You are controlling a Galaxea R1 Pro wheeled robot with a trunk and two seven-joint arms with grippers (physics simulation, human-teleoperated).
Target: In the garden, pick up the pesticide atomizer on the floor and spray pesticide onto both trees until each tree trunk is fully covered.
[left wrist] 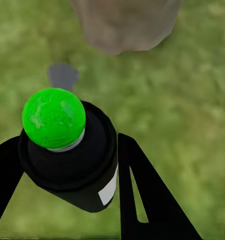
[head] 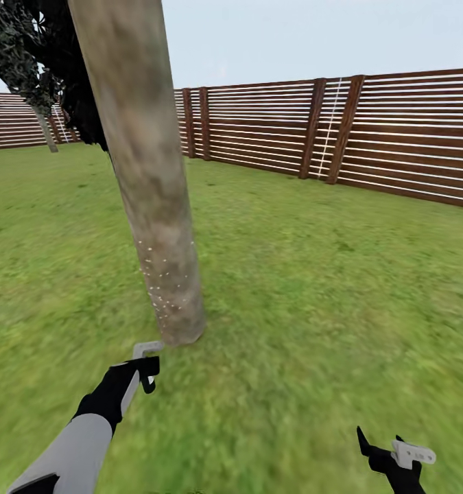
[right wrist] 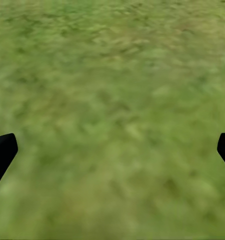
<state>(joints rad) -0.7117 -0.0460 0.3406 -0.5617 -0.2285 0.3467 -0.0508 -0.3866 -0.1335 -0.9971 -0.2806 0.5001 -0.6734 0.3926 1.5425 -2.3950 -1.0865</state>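
Head view: white specks dot the lower tree trunk [head: 164,261], so spraying looks begun, coverage far from full; left gripper [head: 147,367] near its base. Left wrist: jaws clamped on the pesticide atomizer [left wrist: 67,152]. Right wrist: right gripper [right wrist: 112,150] spread wide over grass [right wrist: 117,90], empty

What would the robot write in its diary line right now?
left gripper: holds pesticide atomizer | aimed: tree trunk base | trunk: white specks | right gripper: open, over grass
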